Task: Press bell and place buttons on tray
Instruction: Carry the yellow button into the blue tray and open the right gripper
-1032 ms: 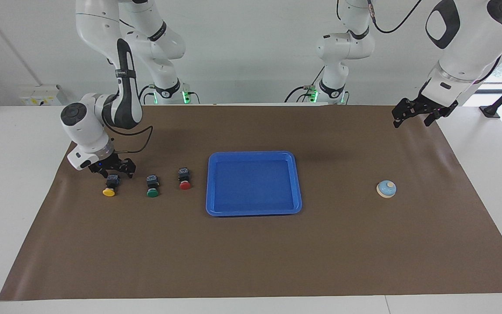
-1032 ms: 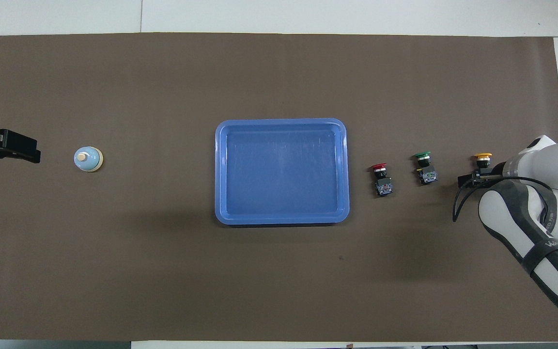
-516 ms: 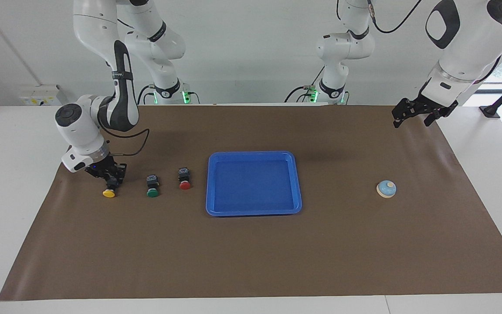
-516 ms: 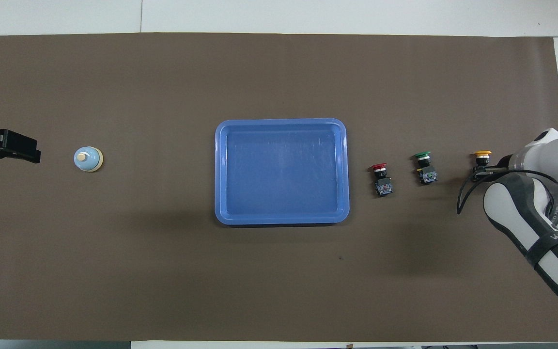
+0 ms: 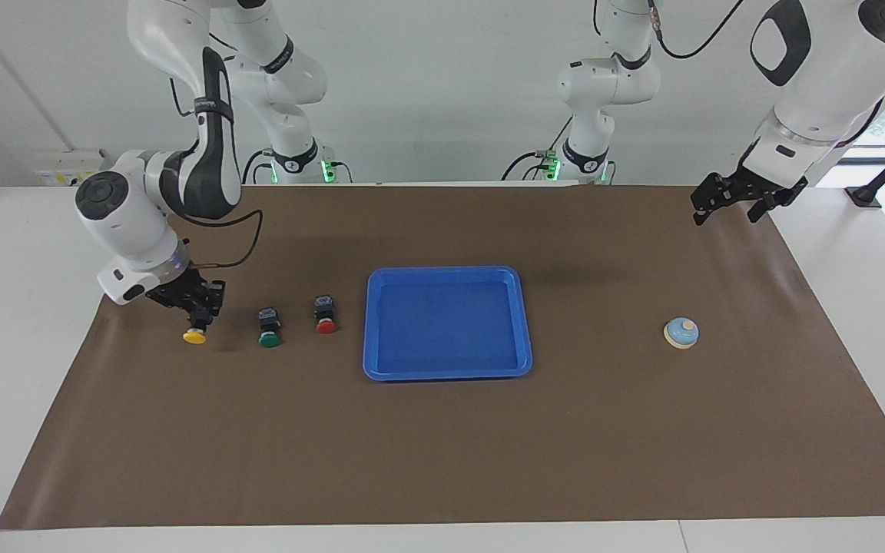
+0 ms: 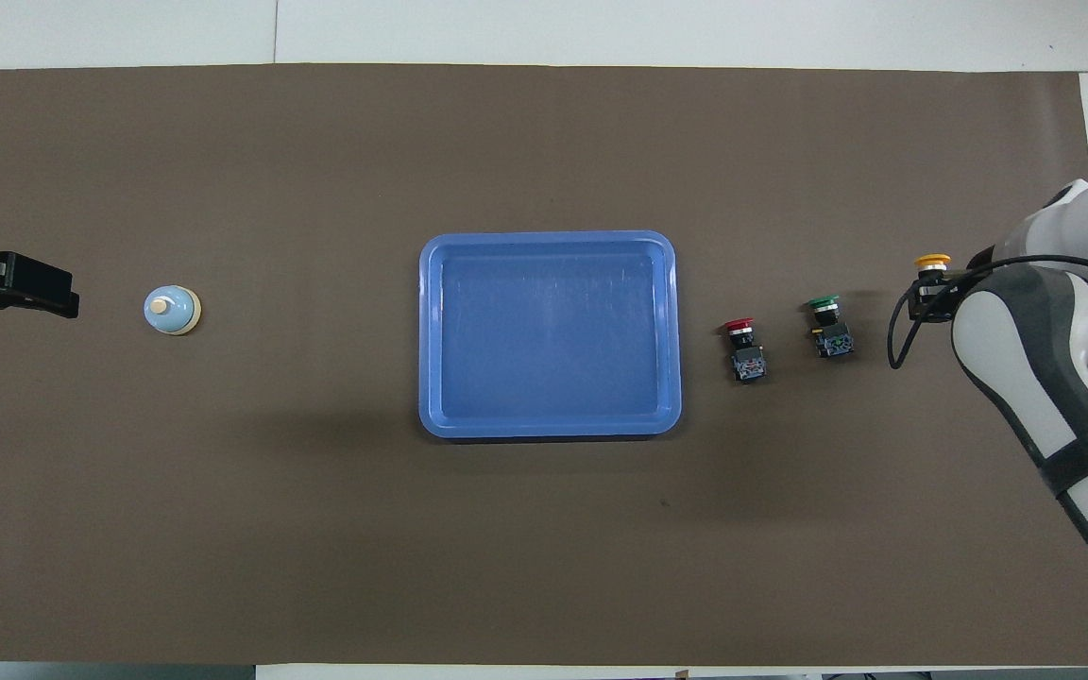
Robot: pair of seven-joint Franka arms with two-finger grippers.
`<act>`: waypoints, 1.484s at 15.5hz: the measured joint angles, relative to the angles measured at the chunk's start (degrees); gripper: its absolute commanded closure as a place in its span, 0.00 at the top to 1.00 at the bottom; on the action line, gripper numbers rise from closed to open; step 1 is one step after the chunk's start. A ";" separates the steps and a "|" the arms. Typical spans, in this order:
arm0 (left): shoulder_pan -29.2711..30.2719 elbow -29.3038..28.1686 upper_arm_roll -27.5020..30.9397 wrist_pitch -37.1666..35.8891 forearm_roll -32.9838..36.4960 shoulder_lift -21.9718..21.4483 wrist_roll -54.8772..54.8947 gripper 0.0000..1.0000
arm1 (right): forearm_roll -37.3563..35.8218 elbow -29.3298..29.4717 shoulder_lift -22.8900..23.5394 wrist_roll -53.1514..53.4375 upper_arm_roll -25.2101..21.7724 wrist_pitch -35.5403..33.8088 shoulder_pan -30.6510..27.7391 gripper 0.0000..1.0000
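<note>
My right gripper (image 5: 198,311) is shut on the black body of the yellow button (image 5: 194,336) and holds it a little above the mat at the right arm's end; its cap shows in the overhead view (image 6: 931,260). The green button (image 5: 269,329) and the red button (image 5: 326,316) lie on the mat between it and the blue tray (image 5: 446,271). The tray holds nothing. The light blue bell (image 5: 681,332) stands toward the left arm's end. My left gripper (image 5: 724,217) waits open in the air over the mat near that end.
A brown mat (image 5: 442,445) covers the table. The white table top (image 5: 20,322) shows past the mat's edges. The right arm's forearm (image 6: 1054,416) reaches over the mat's end.
My right gripper has shut on the yellow button and lifted it slightly off the mat. The left arm, the other buttons, the tray and the bell have not moved.
</note>
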 measured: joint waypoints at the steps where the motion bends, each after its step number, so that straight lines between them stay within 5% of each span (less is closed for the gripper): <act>1: 0.00 0.00 0.00 0.00 0.00 0.00 0.00 1.00 | 0.03 2.12 -0.01 3.38 0.25 -2.10 2.68 0.00; 4: 0.00 0.00 0.00 0.00 0.00 0.00 0.00 1.00 | 0.07 4.44 0.09 15.13 0.62 -2.82 12.41 0.17; 9: 0.00 0.00 0.00 0.00 0.00 0.00 0.00 1.00 | 0.07 5.00 2.76 32.75 0.83 -0.26 28.41 0.20; 14: 0.00 0.00 0.00 0.00 0.00 0.00 0.00 1.00 | 0.16 5.39 10.92 36.94 0.66 6.07 32.13 0.37; 15: 0.00 0.00 0.00 0.00 0.00 0.00 0.00 1.00 | 0.48 5.36 11.83 36.94 0.51 6.49 32.03 0.45; 17: 0.00 0.00 0.00 0.00 0.00 0.00 0.00 1.00 | 1.17 5.14 12.47 36.94 0.37 7.13 31.94 1.00; 23: 0.00 0.00 0.00 0.00 0.00 0.00 0.00 1.00 | 1.32 4.81 11.62 36.94 0.28 7.04 31.79 1.00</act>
